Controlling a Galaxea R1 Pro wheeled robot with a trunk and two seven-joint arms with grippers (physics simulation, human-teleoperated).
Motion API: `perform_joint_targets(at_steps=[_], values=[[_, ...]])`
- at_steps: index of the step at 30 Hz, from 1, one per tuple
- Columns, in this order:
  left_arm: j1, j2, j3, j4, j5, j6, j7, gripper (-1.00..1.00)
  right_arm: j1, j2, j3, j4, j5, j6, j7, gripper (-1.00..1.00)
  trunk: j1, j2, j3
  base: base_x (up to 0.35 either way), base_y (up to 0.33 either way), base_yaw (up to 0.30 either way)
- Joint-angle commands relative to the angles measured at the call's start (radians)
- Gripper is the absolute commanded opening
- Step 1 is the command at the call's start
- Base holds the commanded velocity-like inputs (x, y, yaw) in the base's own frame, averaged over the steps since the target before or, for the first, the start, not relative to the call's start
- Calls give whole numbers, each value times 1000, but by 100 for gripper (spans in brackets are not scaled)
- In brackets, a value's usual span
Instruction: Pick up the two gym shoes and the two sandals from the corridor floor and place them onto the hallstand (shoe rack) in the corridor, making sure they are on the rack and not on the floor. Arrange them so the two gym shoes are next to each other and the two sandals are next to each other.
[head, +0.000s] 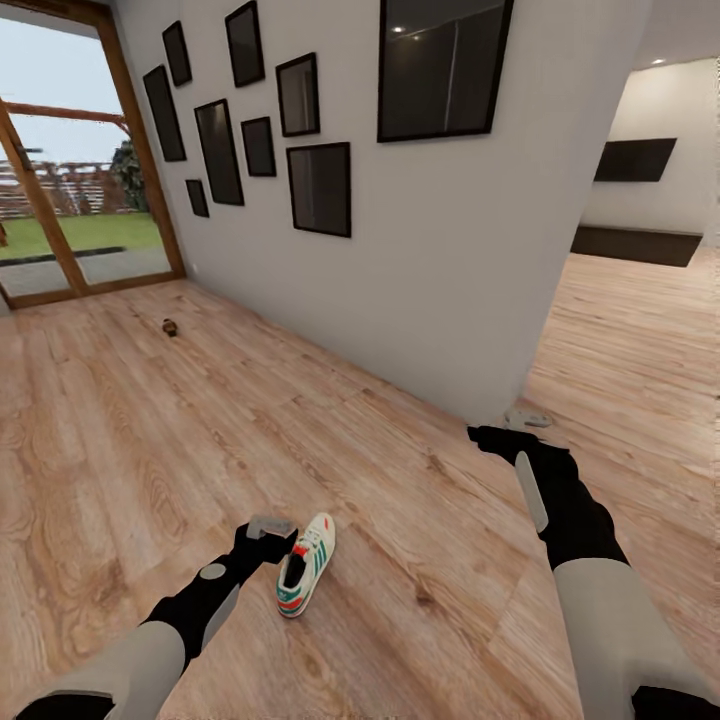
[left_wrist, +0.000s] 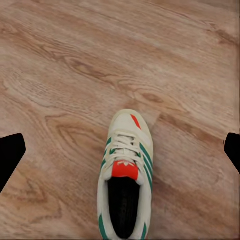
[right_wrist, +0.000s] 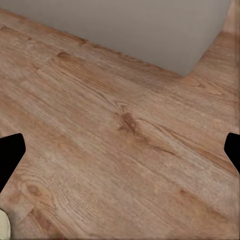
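One white gym shoe (head: 307, 565) with green stripes and a red-orange tongue lies on the corridor floor (head: 150, 450) in front of me. My left gripper (head: 268, 528) hovers just above its left side. In the left wrist view the gym shoe (left_wrist: 125, 180) lies between and below the widely spread black fingertips (left_wrist: 10, 155), so the left gripper (left_wrist: 120, 150) is open and holds nothing. My right gripper (head: 526, 419) hangs open over bare floor near the wall corner. A small dark brown sandal (head: 170, 327) lies far off by the glass door. The hallstand is out of view.
A white wall (head: 420, 260) with several black picture frames runs from back left to a corner (head: 500, 415) beside my right gripper. Past the corner the floor opens into another room. A wood-framed glass door (head: 70, 200) closes the far left end.
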Motion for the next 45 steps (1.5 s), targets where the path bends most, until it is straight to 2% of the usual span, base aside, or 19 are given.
perform_joint_targets(at_steps=[1,12,29,45], values=[[-1,0,-2,1,-7,-5,1,100,0,0,-1,-1,-4,5,-1,100,0,-1,-6,0,0,-166],[-1,8,0,2,-3,-5,1,100,0,0,0,-2,-3,5,-1,100,5,-3,-65,0,0,-169],[-1,8,0,1,-4,-5,4,100,-1,1,1,-3,-1,5,-1,100,5,-3,-68,28,28,-31],[-1,8,-1,1,-6,-5,5,100,0,1,1,-3,-1,5,-1,100,5,-3,-68,50,43,-195]])
